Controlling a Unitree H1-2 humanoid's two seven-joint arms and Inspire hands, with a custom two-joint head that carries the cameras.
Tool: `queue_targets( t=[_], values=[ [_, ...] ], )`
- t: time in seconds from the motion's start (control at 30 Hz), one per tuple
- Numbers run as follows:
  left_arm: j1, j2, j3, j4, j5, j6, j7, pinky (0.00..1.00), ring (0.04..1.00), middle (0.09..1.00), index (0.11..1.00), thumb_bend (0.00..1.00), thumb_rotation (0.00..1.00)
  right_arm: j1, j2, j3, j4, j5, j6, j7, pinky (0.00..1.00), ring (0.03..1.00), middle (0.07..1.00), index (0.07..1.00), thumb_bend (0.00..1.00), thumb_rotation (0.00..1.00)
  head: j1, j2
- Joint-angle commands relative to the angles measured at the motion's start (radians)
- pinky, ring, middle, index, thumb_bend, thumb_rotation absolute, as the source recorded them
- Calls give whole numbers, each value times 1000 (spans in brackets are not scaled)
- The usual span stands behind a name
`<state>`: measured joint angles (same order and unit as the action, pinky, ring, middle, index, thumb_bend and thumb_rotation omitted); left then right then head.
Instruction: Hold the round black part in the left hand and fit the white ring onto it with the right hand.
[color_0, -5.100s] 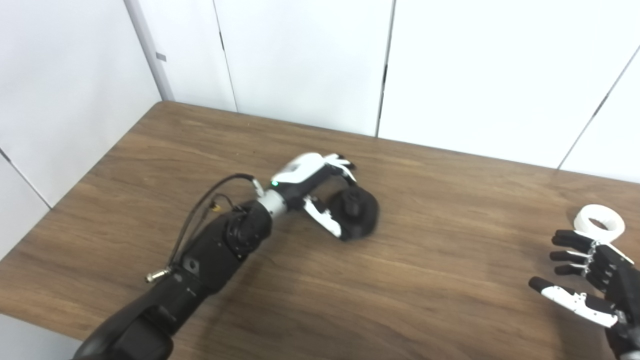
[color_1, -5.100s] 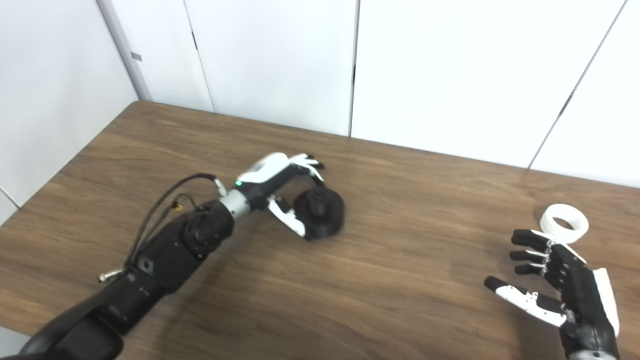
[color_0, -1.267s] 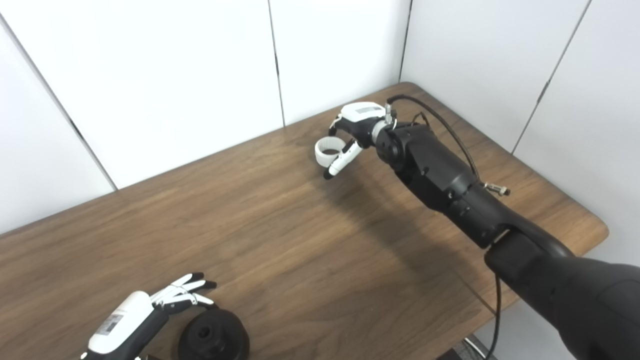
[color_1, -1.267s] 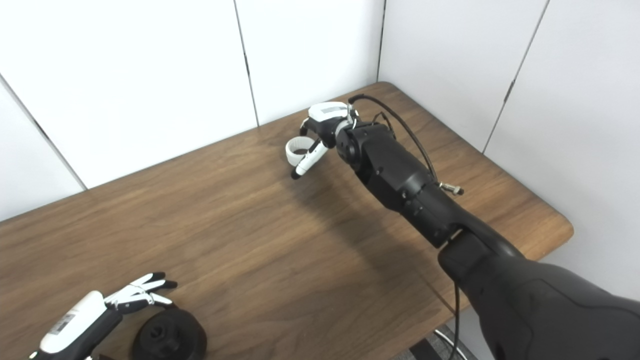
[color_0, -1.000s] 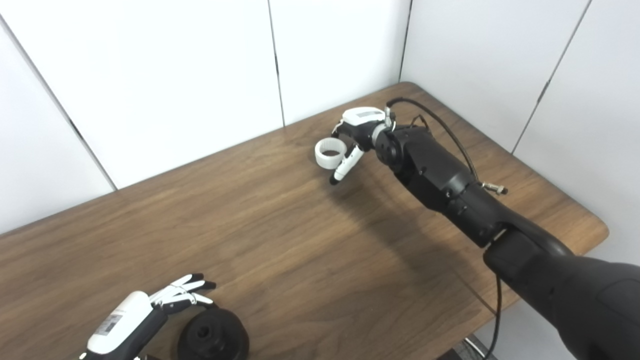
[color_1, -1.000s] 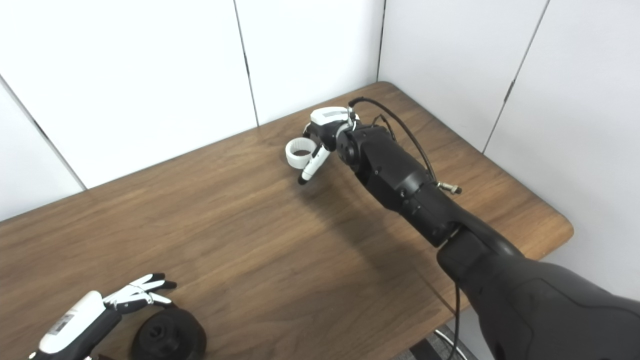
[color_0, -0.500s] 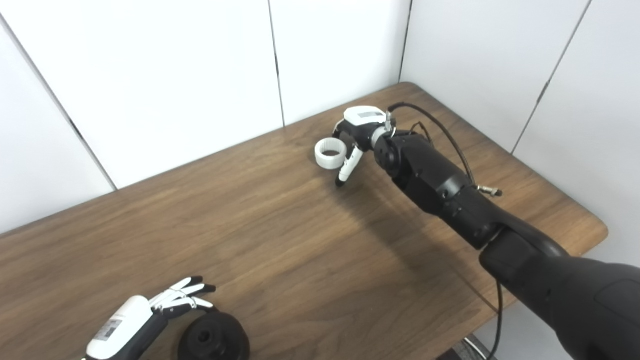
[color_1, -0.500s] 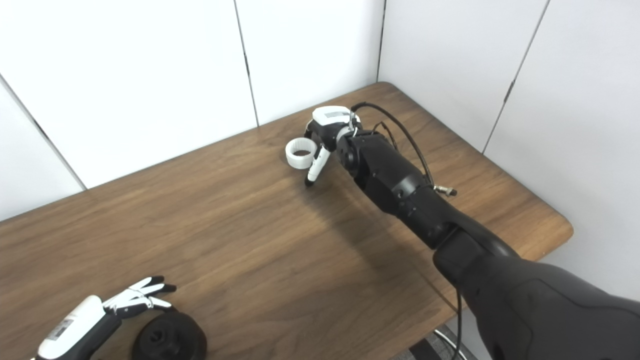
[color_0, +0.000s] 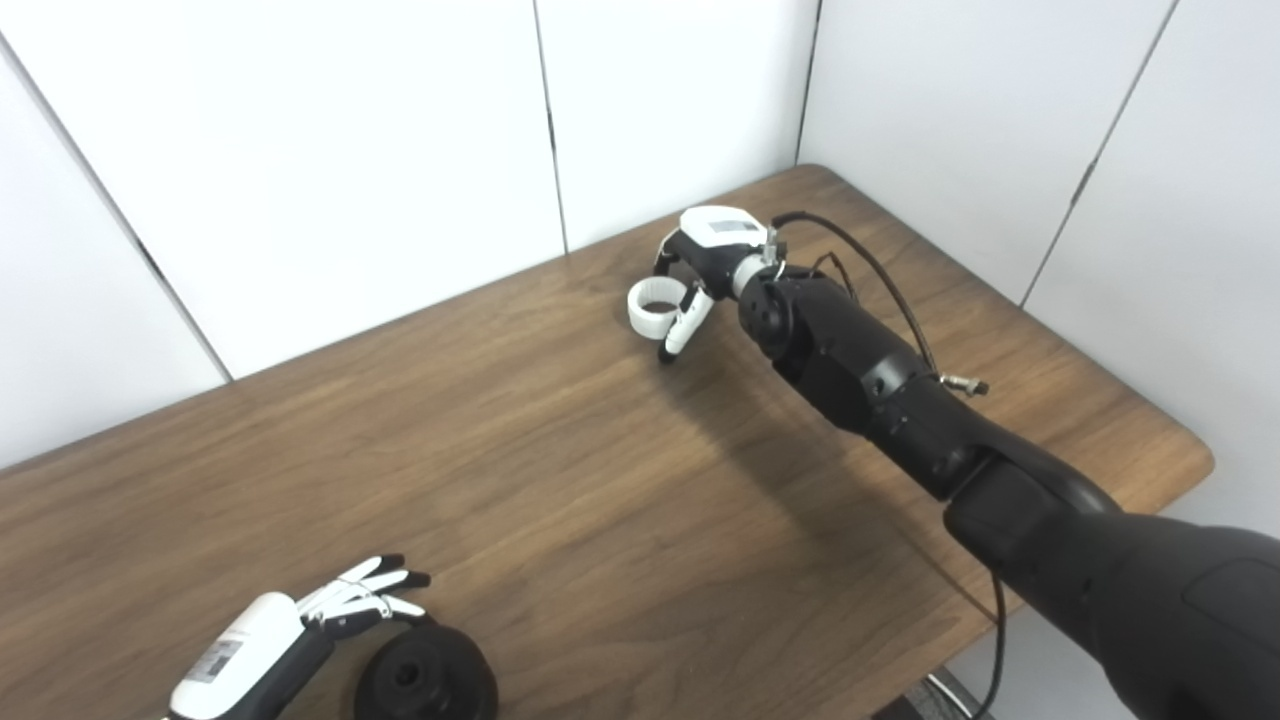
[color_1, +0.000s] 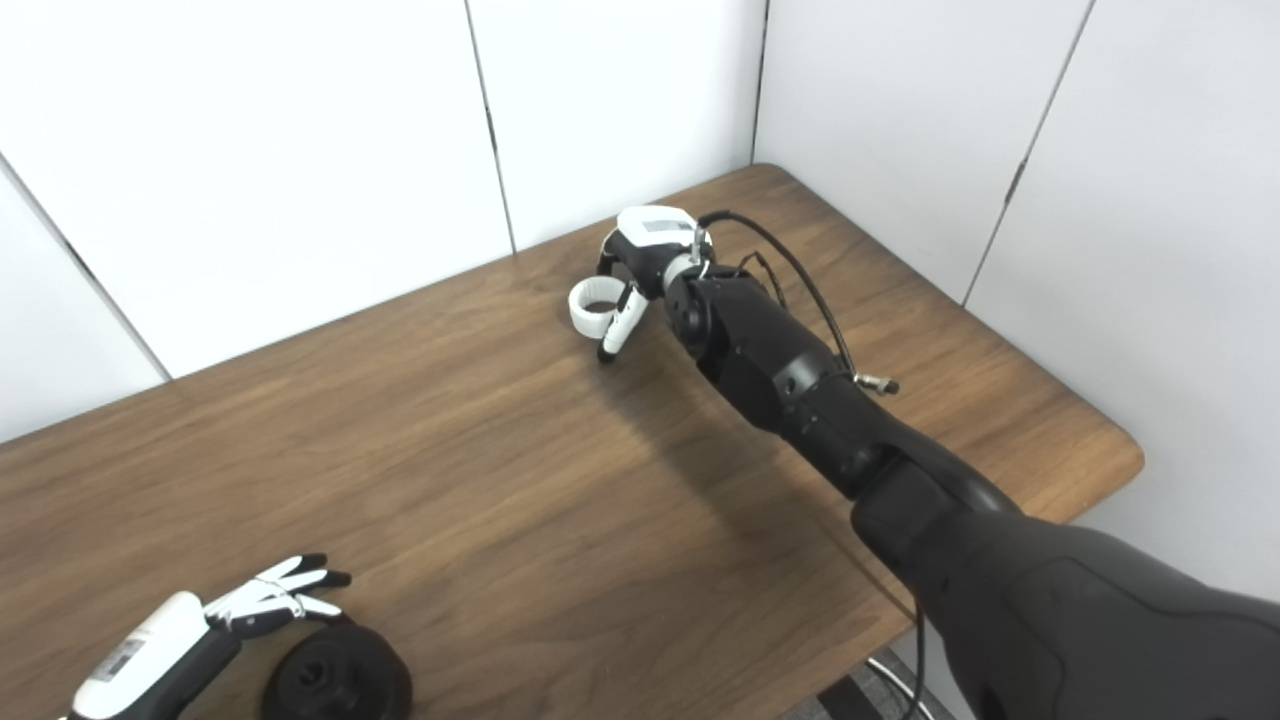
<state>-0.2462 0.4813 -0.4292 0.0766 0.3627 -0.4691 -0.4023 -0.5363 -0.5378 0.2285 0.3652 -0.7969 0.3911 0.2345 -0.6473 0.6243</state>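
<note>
The white ring (color_0: 650, 303) lies at the far side of the wooden table (color_0: 560, 470). My right hand (color_0: 700, 262) is at the ring's right edge, with its dark fingers curled down at the ring's far side and its thumb (color_0: 682, 325) against the near right side. I cannot tell whether they grip the ring. The round black part (color_0: 425, 680) lies flat at the bottom left, partly cut off by the picture's edge. My left hand (color_0: 300, 630) is just left of it, open, with its fingers (color_1: 285, 590) spread over the part's upper left rim.
White wall panels (color_0: 400, 150) close off the table's far side and right side. The table's rounded right corner (color_0: 1195, 465) is in view to the right of my right arm, which crosses the front right edge. A cable (color_0: 870, 255) loops off the right wrist.
Since 5 s ago the camera has swung right and the right hand has reached the ring. In the last second the right hand and thumb drew left against the ring. The left hand barely moved.
</note>
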Motion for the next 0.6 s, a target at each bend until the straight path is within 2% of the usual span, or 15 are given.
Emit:
queue_targets(
  t=[0.0,0.13,0.17,0.2,0.57],
  values=[
    [9,23,-4,-5,25,33,-41,875,960,887,487,522,67,-53,5,11,9,4,-10,-25,774,842,828,662,776,269,-1,1],
    [12,22,-2,-7,28,32,-37,863,952,884,487,522,67,-58,15,8,33,21,-22,-51,764,826,817,618,740,215,2,4],
    [12,23,-2,-7,29,32,-37,862,953,884,487,522,67,-59,17,8,36,25,-24,-57,760,821,811,544,609,175,2,4],
    [13,23,-2,-8,29,33,-38,865,955,885,487,522,67,-59,17,10,38,27,-26,-63,759,820,807,509,547,156,2,5],
    [12,26,0,-6,19,37,-40,855,954,885,487,522,67,-57,15,29,57,28,-50,-125,732,793,747,484,516,136,3,11]
  ],
)
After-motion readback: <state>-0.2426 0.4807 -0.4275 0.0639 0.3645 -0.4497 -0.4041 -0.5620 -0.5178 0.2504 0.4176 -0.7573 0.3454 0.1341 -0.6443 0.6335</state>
